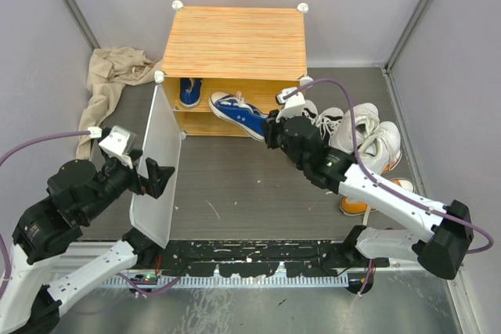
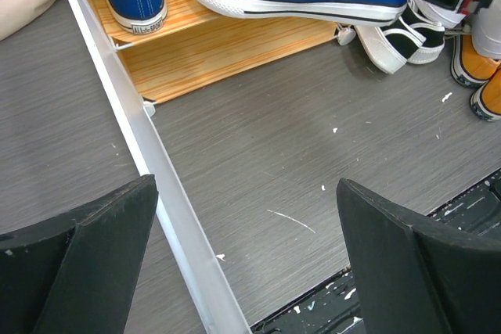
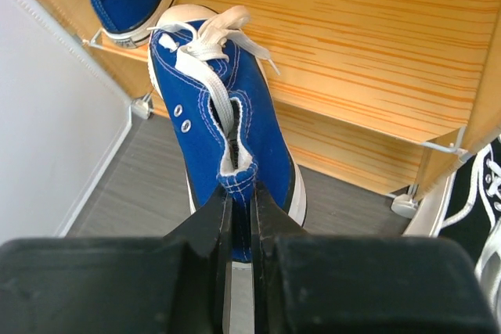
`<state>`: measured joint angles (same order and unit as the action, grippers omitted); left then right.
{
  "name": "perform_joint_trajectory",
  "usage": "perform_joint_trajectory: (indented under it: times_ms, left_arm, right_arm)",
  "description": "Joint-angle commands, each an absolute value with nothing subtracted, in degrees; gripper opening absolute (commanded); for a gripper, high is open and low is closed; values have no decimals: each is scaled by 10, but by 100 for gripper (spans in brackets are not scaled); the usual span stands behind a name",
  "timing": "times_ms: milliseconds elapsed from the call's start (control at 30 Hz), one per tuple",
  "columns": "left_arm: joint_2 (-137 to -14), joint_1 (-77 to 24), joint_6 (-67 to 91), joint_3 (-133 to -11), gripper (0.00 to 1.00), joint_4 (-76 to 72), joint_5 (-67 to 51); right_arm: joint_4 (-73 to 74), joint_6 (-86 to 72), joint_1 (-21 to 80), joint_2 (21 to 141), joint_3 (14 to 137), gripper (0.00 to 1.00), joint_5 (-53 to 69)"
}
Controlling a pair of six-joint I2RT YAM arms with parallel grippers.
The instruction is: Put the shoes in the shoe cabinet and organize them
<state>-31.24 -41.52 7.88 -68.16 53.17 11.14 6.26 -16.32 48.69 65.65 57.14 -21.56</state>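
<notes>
Shoes lie on the grey table (image 1: 235,193) to the right of the cabinet (image 1: 235,41): orange ones (image 1: 354,206) nearest, then white ones (image 1: 372,138). The left claw (image 1: 155,174) is spread, with the edge of the open door (image 1: 156,154) between its fingers. The right claw (image 1: 272,127) pinches the heel of a blue shoe (image 1: 235,113), whose toe reaches over the shelf. Another blue shoe (image 1: 190,91) stands on this shelf, at the left.

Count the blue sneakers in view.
2. One blue sneaker stands on the cabinet shelf, left side; the second blue sneaker is pinched at its heel by the right gripper. Others may hide under the top.
</notes>
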Motion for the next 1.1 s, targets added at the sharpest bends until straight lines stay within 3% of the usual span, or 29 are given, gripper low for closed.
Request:
perform_joint_trajectory:
  times_ms: [0, 400, 1067]
  left_arm:
    - [-309, -416, 67, -701, 98, 545, 111]
    - [-296, -417, 64, -701, 98, 559, 105]
    - [-271, -416, 70, -698, 98, 583, 87]
  right_arm:
    - [-181, -150, 510, 672, 563, 1, -325]
    - [-384, -70, 587, 844, 607, 1, -558]
    - [-558, 87, 604, 1109, 826, 1, -693]
